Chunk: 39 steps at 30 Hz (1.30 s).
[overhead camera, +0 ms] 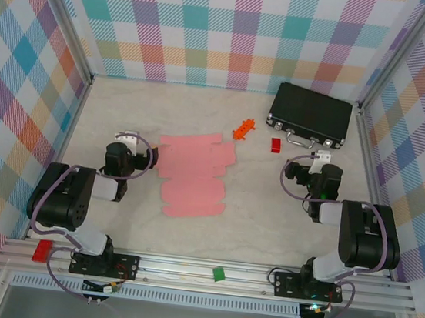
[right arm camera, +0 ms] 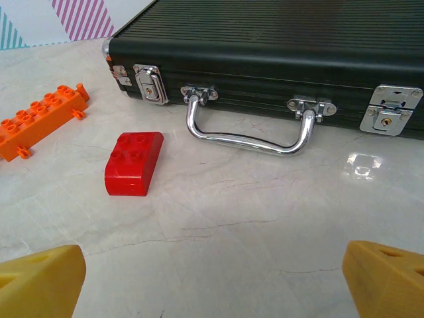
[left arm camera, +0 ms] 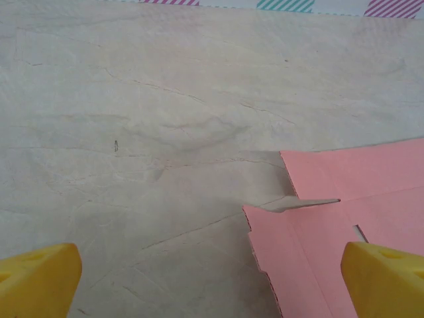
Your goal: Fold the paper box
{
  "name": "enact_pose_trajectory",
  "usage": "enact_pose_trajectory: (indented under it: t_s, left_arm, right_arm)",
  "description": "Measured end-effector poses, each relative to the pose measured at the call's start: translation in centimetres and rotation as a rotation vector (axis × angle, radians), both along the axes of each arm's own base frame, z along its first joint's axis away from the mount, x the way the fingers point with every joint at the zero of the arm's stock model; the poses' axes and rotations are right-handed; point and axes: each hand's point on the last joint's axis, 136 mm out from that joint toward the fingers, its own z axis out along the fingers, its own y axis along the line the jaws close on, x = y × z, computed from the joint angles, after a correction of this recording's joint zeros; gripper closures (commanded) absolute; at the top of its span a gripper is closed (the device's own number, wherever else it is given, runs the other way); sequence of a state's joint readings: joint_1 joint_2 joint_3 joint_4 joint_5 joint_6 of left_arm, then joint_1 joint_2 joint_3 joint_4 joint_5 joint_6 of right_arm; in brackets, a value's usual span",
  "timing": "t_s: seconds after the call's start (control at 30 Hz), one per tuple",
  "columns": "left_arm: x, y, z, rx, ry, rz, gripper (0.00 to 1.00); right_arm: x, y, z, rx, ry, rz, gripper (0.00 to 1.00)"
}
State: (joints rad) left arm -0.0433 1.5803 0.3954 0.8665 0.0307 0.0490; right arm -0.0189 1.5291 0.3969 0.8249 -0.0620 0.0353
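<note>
From the top view, the paper box (overhead camera: 191, 173), a light-pink sheet of thin die-cut card with flaps, lies flat on the pale marbled table (overhead camera: 251, 226), a little left of the frame's centre. I can't see a single flap raised or creased, so I judge the folding has not begun. My left hand (overhead camera: 154, 151) sits at the sheet's upper-left corner with its jaws spread and nothing in them. My right hand (overhead camera: 322, 154) is in the right of the frame, well apart from the sheet, and points toward the black ribbed case (overhead camera: 311, 113) at upper right. A small red block (overhead camera: 275, 144) and an orange toy (overhead camera: 243, 128) lie between the case and the sheet.

In the left wrist view, the left hand (left arm camera: 212, 288) shows its yellow fingertips (left arm camera: 36, 278) in the bottom corners, wide apart and empty. The pink card (left arm camera: 358, 172) fills the lower right, its notched edge flat on the table. One fingertip overlaps that edge, but it hovers above without touching.

In the right wrist view, the right hand (right arm camera: 212, 288) is equally wide and empty. It faces the case (right arm camera: 278, 46), the red block (right arm camera: 134, 162) and the orange toy (right arm camera: 40, 119).

Every fold is left to do, and the right hand must first come across to the sheet.
</note>
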Motion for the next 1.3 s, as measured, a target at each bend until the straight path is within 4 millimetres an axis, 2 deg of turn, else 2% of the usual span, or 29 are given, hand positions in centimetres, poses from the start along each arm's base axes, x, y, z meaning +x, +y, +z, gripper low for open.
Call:
enact_pose_trajectory:
  t_s: [1.13,1.3]
  left_arm:
    - [0.0,0.8,0.0,0.011,0.0,0.043,0.0]
    - [-0.3,1.4,0.1,0.017,0.017,0.081,0.0]
  right_arm:
    - [0.0,0.0,0.0,0.0,0.0,0.001,0.01]
    - [-0.3,0.0,-0.2,0.0,0.029,-0.001,0.01]
